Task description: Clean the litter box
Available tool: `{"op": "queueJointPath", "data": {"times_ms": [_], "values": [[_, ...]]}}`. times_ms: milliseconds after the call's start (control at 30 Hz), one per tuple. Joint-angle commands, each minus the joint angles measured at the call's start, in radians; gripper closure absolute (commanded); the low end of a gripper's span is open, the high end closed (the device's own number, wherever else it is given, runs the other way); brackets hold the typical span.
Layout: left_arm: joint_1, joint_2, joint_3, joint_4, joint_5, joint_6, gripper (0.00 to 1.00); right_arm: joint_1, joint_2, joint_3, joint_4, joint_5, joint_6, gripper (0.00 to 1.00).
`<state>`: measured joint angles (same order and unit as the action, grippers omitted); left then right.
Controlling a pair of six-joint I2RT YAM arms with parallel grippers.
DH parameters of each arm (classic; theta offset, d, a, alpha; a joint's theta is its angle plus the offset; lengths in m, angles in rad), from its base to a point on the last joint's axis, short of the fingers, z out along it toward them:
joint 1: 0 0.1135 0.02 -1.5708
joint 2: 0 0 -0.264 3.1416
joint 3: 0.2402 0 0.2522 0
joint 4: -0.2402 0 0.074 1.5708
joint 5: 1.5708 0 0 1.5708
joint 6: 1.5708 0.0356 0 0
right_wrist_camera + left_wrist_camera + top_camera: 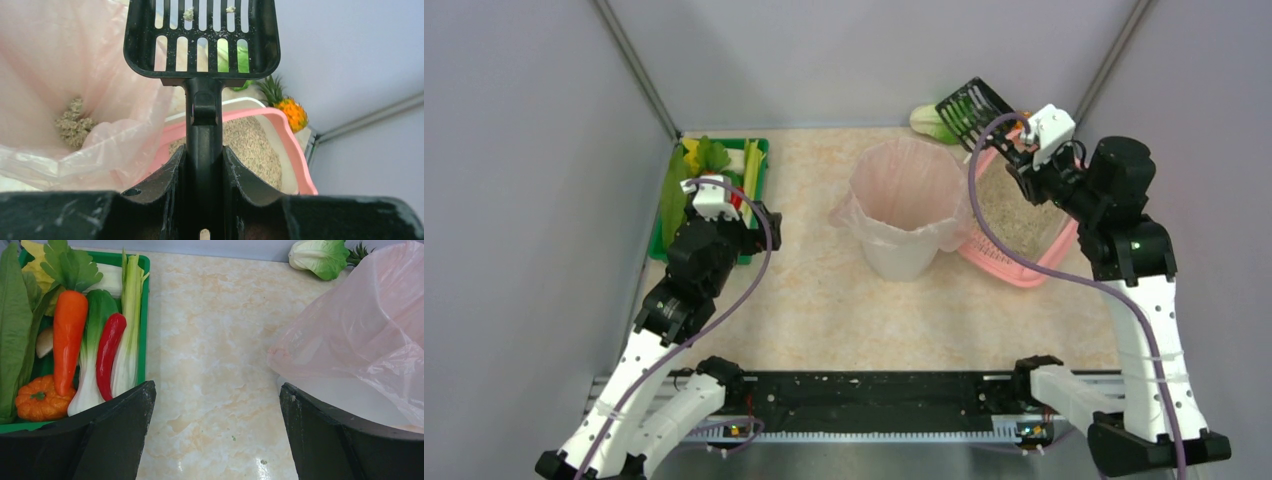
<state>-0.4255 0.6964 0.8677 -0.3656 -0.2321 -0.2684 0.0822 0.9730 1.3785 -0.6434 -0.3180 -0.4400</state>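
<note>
The pink litter box [1022, 268], with beige granules [250, 145] in it, stands at the right, touching the white bin. My right gripper [1028, 152] hangs above its far end, shut on the handle of a black slotted scoop [972, 110]. In the right wrist view both fingers [172, 172] clamp the handle, and the scoop head [202, 40] is raised with a few small crumbs on its slots. At the left, beside the green tray, my left gripper [742, 212] is open; nothing but bare table shows between its jaws [217, 390].
A white bin with a pink liner [904, 215] stands mid-table, with a litter clump [72, 122] inside. A green tray [759, 150] of toy vegetables sits at the left. A toy cabbage [929, 122] and an orange toy [292, 112] lie by the back wall.
</note>
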Motion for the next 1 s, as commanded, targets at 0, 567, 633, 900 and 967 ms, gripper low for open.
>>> {"op": "queueJointPath", "data": {"times_ms": [0,567,633,900,967], "values": [[-0.002,-0.006,-0.005,0.049,0.006,-0.018,0.01,0.141,0.033,0.098,-0.065,0.117,-0.129,1.00],[-0.002,-0.011,0.001,0.036,-0.020,-0.016,0.01,0.812,0.096,-0.014,-0.002,1.063,-0.905,1.00],[-0.002,-0.006,0.002,0.038,-0.018,-0.018,0.01,0.835,0.093,-0.045,0.048,1.113,-1.002,1.00],[-0.002,-0.006,0.000,0.041,-0.022,-0.016,0.01,0.878,0.063,-0.147,0.229,1.175,-1.275,1.00],[-0.002,-0.003,-0.002,0.041,-0.021,-0.014,0.01,0.900,0.087,-0.128,0.186,1.167,-1.273,1.00]]}}
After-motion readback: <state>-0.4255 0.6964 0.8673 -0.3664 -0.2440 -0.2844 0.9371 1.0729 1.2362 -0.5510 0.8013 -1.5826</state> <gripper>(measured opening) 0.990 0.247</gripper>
